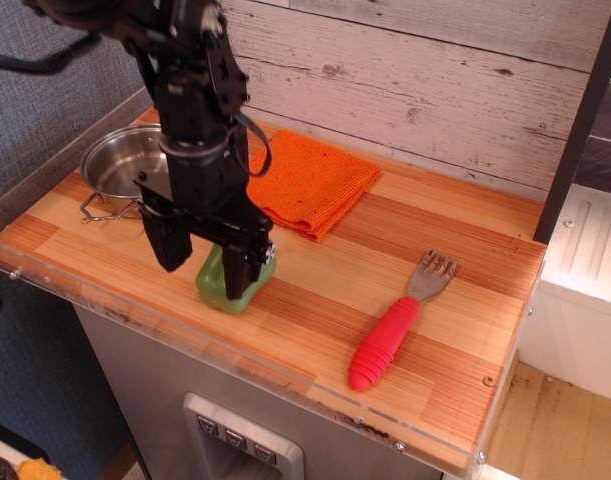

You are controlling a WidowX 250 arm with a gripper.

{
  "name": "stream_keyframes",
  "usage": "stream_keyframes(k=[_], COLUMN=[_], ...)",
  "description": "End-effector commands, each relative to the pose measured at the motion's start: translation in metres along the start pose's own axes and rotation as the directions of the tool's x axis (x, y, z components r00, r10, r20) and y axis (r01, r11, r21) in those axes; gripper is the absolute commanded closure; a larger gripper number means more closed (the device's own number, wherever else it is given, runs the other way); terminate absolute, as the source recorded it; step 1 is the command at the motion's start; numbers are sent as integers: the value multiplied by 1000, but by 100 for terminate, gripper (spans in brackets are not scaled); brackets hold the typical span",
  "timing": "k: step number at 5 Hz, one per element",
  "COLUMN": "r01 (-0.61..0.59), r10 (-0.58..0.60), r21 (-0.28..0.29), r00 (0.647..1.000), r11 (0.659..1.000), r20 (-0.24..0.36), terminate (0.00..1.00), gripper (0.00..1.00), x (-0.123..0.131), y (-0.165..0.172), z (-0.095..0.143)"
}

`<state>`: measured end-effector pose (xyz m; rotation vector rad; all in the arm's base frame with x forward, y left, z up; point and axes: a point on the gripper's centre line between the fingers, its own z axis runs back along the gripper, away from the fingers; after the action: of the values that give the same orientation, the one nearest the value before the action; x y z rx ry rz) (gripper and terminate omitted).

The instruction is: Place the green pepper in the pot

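The green pepper lies on the wooden counter near the front edge, mostly hidden by my gripper. My gripper is low over it and open, with one black finger left of the pepper and the other over its middle. I cannot tell whether the fingers touch it. The shiny steel pot stands at the back left, empty as far as I can see, with its right half hidden behind the arm. One wire handle sticks out toward the front.
A folded orange cloth lies behind the pepper at the back middle. A fork with a red handle lies at the front right. The wooden counter has a clear plastic rim along its left and front edges. A plank wall stands behind.
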<state>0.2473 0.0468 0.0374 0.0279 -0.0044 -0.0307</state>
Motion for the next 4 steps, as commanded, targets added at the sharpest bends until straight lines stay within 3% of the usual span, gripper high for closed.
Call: stream_keyframes(k=[1,2,3,4], r01=[23,50,59,-31], r10=[-23,-51,-60,27], r21=[-4,8,15,27], r00=[999,998,996,989], r11=[1000,999,998,999], r20=[37,29,69,146], terminate=[0,0,0,0], gripper=[0,100,100,100], x=[21,21,19,18], y=[-7,-12,-6,37], z=[-11,-15,5,48])
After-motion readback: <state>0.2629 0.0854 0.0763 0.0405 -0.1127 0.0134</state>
